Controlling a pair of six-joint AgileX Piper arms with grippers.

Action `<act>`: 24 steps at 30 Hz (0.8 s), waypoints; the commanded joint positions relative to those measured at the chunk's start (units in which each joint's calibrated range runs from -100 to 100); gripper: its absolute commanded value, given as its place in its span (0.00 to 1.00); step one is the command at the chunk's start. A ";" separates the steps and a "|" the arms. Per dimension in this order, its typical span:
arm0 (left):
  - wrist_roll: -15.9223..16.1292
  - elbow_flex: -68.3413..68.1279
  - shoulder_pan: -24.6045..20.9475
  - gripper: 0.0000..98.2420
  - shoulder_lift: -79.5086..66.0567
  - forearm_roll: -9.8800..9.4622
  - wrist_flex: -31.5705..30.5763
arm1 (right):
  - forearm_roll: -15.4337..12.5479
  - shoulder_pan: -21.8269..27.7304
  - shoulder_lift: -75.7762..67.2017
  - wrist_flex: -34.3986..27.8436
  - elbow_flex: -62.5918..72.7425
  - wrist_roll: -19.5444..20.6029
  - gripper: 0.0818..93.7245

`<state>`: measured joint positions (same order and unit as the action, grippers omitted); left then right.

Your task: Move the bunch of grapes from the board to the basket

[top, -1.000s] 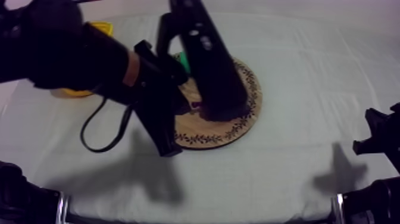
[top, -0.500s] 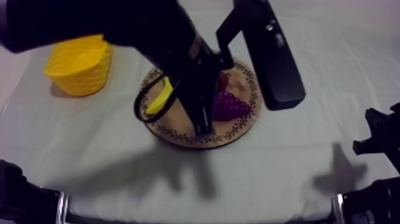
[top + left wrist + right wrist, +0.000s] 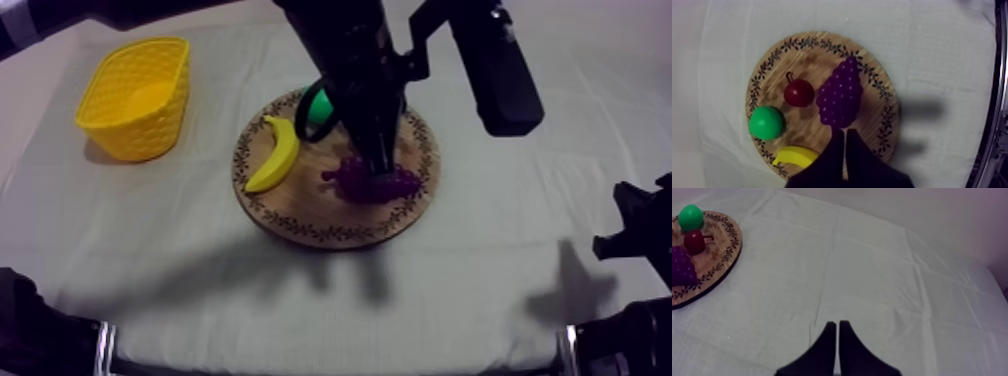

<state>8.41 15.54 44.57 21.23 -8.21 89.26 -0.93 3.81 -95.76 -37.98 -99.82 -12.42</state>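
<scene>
The purple bunch of grapes [image 3: 370, 182] lies on the right half of the round wooden board [image 3: 310, 205]. My left arm reaches in from the upper left over the board, and my left gripper [image 3: 381, 160] hangs high above the grapes. In the left wrist view the grapes [image 3: 841, 95] lie straight ahead of my left gripper [image 3: 844, 132], whose fingers lie together as a narrow wedge, shut on nothing. The yellow basket [image 3: 135, 95] stands at the far left. My right gripper [image 3: 836, 325] is shut over bare cloth, resting low at the right edge [image 3: 612, 240].
Also on the board are a banana [image 3: 272, 152] at its left, a round green fruit [image 3: 318, 105] at the back and a small red fruit [image 3: 798, 93] beside the grapes. The right wrist view sees the board [image 3: 719, 238] far off.
My left arm has swung from over the basket toward the back right of the board, uncovering the basket and banana. The right arm has stayed still.
</scene>
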 commanded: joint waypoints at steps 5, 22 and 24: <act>0.58 1.37 -0.57 0.17 0.64 0.60 0.91 | -0.02 0.01 0.00 0.00 0.04 -0.01 0.00; -0.80 0.23 -1.82 0.78 2.66 1.43 3.45 | -0.02 0.01 0.00 0.00 0.04 -0.01 0.00; -0.96 0.15 -1.73 0.81 3.14 1.37 3.50 | -0.02 0.01 0.00 0.00 0.04 -0.01 0.00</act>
<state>7.51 15.69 42.78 24.22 -6.78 92.73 -0.93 3.81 -95.76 -37.98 -99.82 -12.42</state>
